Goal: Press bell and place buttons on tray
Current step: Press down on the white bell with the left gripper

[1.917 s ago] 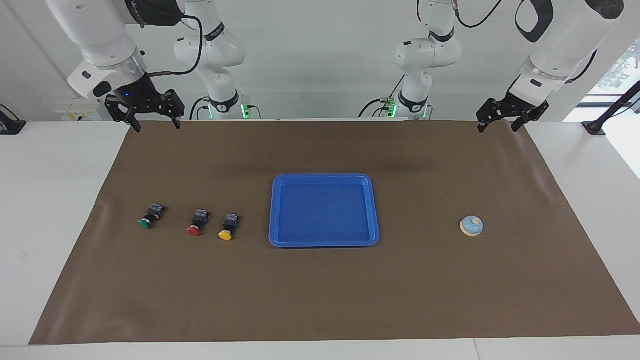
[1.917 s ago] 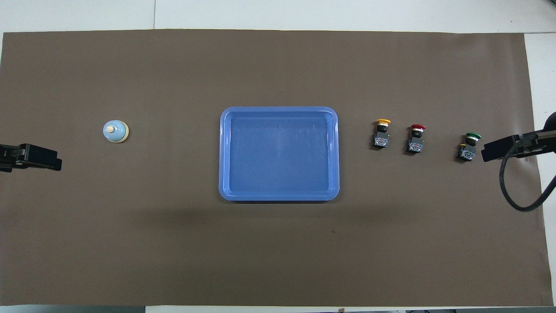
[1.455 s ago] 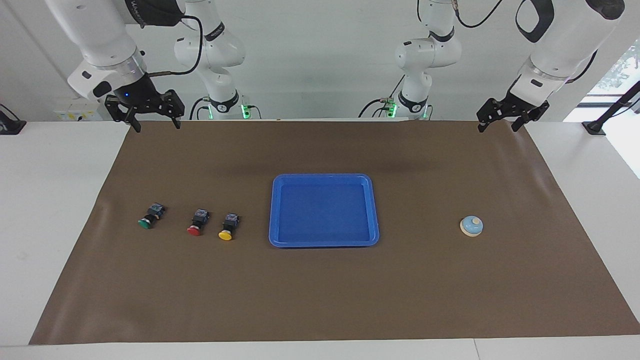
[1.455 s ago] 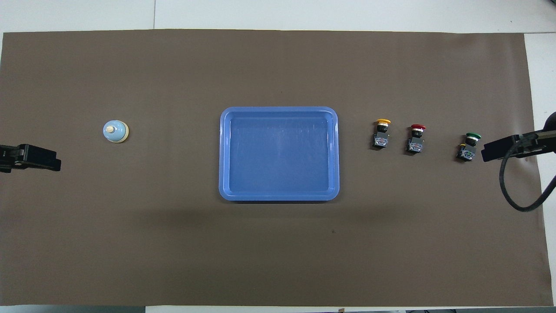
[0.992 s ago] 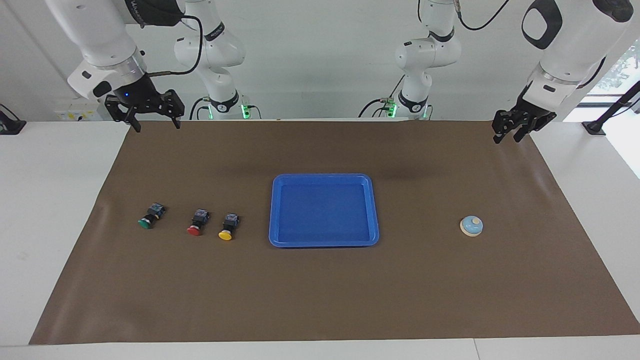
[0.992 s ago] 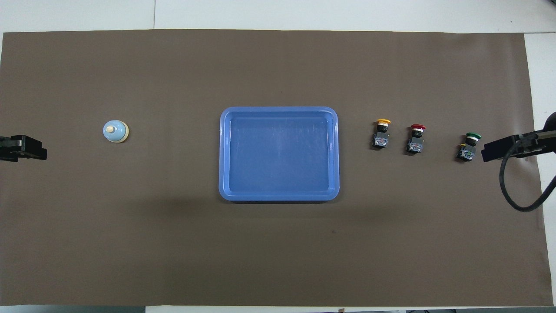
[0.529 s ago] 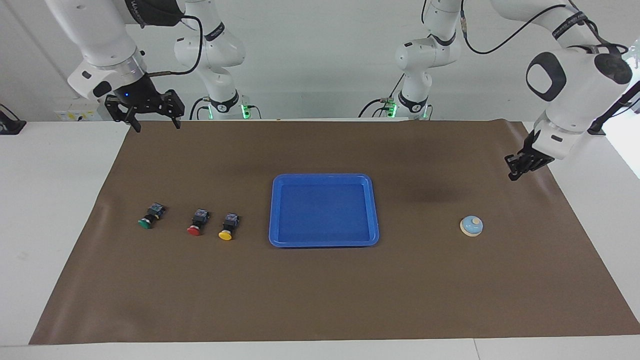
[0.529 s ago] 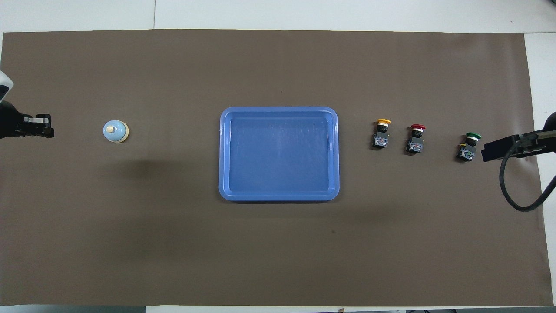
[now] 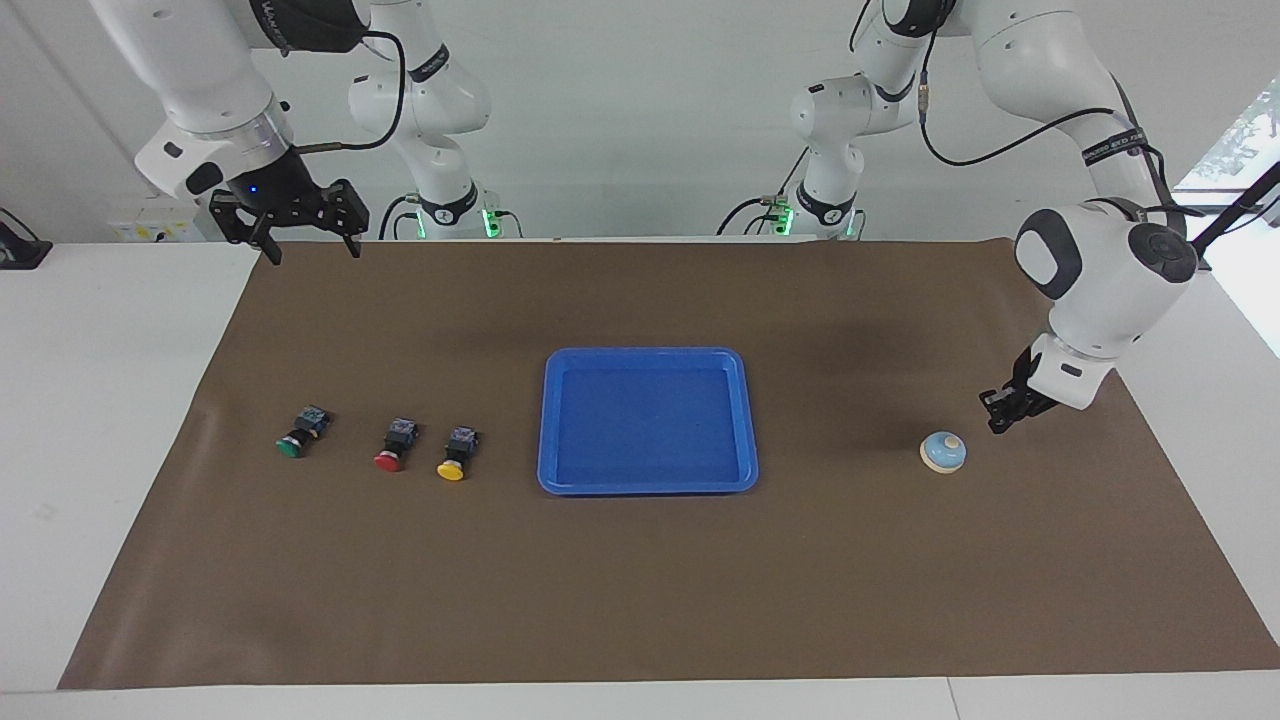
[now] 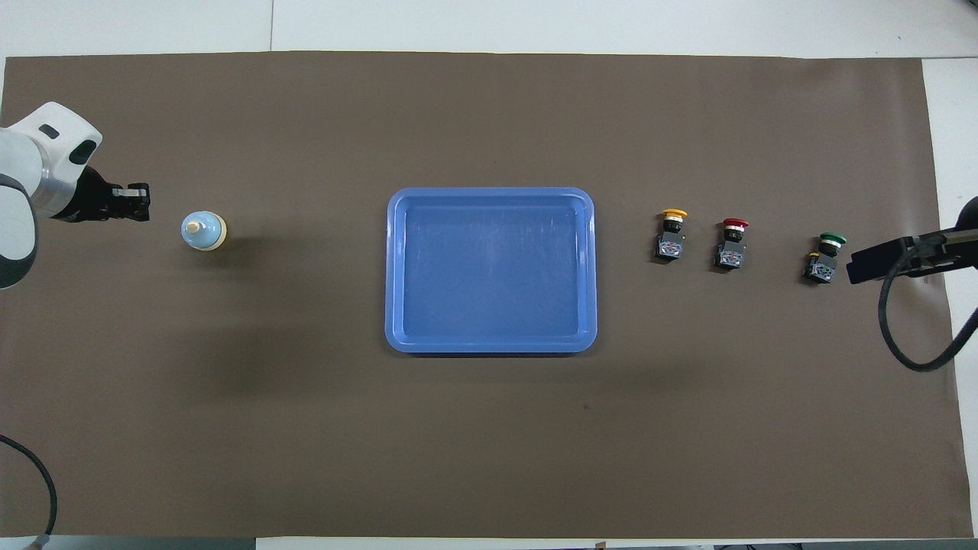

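The left end effector [image 9: 996, 427], fingertips pressed together, is hanging low just beside the bell [image 9: 943, 452], not touching it. The bell is sitting near the worktop's edge at the left arm's end. To press well, it seems the closed tips should centre over the cream knob and push straight down. The left arm is bending steeply downward. The right end effector [image 9: 309, 245], fingers apart, is waiting over the worktop's right side. The buttons [image 9: 390, 446] are lying beside the empty tray [image 9: 647, 487].
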{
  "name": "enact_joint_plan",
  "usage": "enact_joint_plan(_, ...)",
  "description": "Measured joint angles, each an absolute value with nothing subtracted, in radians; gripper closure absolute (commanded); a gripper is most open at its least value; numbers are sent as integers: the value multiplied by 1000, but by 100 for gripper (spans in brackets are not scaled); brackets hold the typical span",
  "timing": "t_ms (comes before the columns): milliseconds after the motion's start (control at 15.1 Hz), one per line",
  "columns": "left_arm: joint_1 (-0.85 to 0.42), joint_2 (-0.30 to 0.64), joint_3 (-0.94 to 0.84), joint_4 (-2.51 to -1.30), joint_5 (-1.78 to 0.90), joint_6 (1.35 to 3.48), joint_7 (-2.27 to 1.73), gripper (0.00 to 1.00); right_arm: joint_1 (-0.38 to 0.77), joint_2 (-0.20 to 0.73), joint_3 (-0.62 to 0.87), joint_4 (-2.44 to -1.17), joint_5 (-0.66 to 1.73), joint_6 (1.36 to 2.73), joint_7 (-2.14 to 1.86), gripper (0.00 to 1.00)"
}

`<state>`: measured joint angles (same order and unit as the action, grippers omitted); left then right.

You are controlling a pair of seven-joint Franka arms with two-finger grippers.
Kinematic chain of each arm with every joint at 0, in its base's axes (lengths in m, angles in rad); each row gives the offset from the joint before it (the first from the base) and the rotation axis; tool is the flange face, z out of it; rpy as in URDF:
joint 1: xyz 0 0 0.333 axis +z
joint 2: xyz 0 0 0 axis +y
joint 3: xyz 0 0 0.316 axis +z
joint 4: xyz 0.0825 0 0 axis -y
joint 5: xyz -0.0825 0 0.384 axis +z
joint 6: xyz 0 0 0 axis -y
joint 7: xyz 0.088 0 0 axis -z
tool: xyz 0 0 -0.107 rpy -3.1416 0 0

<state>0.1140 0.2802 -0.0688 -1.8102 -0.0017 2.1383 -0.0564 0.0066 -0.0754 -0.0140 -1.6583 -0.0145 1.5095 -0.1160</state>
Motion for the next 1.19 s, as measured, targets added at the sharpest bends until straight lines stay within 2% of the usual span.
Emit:
enact_joint_plan(397, 74, 342, -69, -1818, -2, 2176, -124, 100, 7, -75, -14, -1658, -15, 1510, -116, 0)
enact_joint_plan(926, 74, 338, -64, -1869, -2, 2258, -126, 100, 7, -75, -14, -1658, -15, 1510, -116, 0)
enact_joint_plan(1058, 80, 338, -60, -1844, -2, 2213, -126, 100, 7, -75, -14, -1658, -15, 1510, -116, 0)
enact_joint_plan(1190, 96, 332, -59, -1765, -2, 2101, -126, 100, 7, -75, -14, -1658, -15, 1510, -116, 0)
